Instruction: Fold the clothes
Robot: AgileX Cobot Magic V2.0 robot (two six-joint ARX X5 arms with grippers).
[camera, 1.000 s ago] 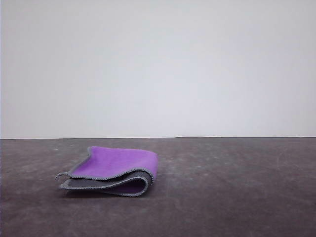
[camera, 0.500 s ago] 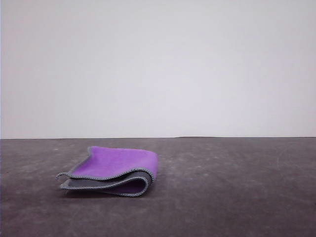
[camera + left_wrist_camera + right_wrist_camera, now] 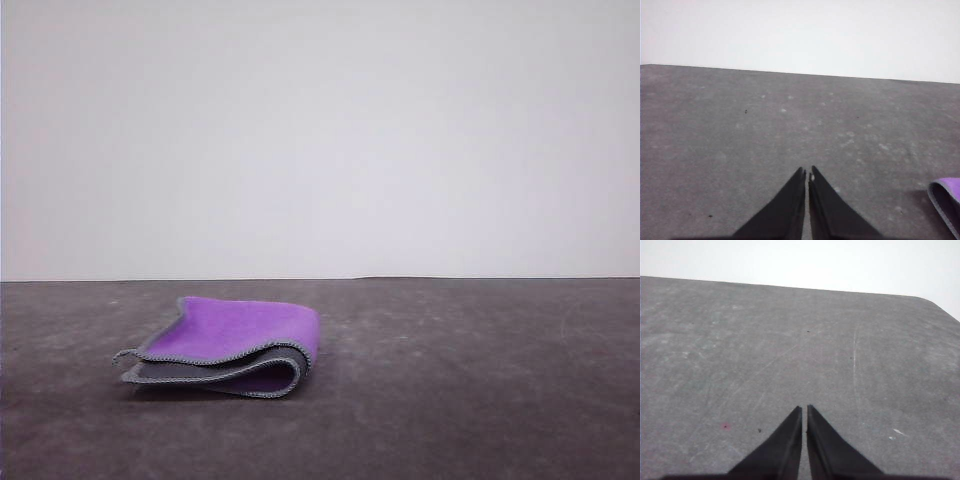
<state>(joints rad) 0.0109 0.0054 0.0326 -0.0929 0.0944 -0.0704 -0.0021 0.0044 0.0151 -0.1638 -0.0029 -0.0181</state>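
Grey table (image 3: pixel 480 380) bears folded cloth (image 3: pixel 240 335), underside hidden.

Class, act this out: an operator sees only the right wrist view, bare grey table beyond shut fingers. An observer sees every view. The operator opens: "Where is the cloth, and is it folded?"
Observer: The cloth lies folded on the table, left of centre in the front view, purple face up.
Operator: Is the left end effector holding it?
Observer: No. The left end effector is shut on nothing, over bare table.
Operator: How near is the cloth to it?
Observer: In the left wrist view a rounded fold of the cloth sits at the picture's edge, clear of the fingers.
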